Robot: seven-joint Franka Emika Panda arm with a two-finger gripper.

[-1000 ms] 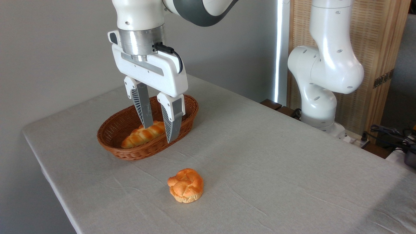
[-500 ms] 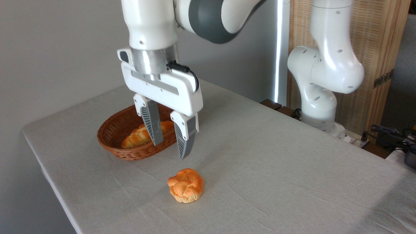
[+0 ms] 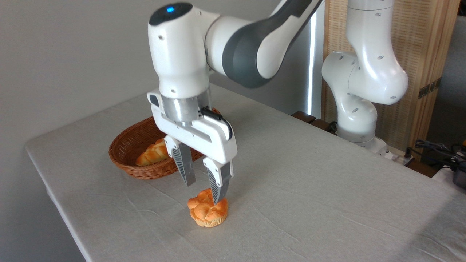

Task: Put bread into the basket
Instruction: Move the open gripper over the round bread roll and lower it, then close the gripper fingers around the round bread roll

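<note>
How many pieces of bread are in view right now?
2. A round bun sits on the table under the open gripper; a long braided loaf lies in the basket. The gripper hides part of the basket.

The white two-finger gripper (image 3: 203, 193) covers the right part of the oval brown woven wicker basket (image 3: 127, 153) and the right end of the long golden braided loaf (image 3: 153, 154) lying in it. The tip of one finger (image 3: 219, 189) overlaps the top of the round golden-orange knotted bun (image 3: 207, 213); contact cannot be told. The grey-clothed table (image 3: 309, 189) is cut off at the lower and right edges. The white arm's upper links leave the top edge. Dark cables (image 3: 437, 149) at far right are too small to identify.
</note>
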